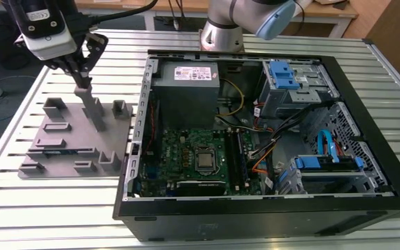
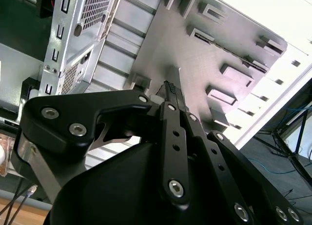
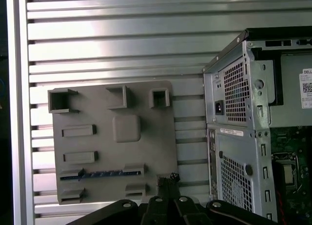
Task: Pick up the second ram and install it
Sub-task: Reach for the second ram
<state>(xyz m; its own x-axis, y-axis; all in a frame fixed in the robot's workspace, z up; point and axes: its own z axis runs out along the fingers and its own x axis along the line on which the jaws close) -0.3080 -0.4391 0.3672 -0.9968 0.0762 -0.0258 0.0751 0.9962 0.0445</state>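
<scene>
The second ram (image 1: 62, 152) (image 3: 102, 174), a thin dark stick, lies in a long slot near the front of the grey tray (image 1: 54, 139) (image 3: 146, 147). My gripper (image 1: 83, 82) hangs above the tray's tall middle post (image 1: 94, 112), farther back than the ram and well above it. In the second wrist view the gripper (image 2: 169, 87) has its fingers pressed together with nothing between them, over the tray (image 2: 195, 64). Its dark tips (image 3: 168, 178) also show in the first wrist view, beside the tray's edge nearest the computer case.
An open computer case (image 1: 137, 104) lies right of the tray in the exterior view, with the motherboard (image 1: 186, 148), silver processor (image 1: 205, 159) and memory slots (image 1: 236, 156) exposed. The arm's base (image 1: 221, 31) stands behind it. All rest on a slatted metal table (image 1: 47, 208).
</scene>
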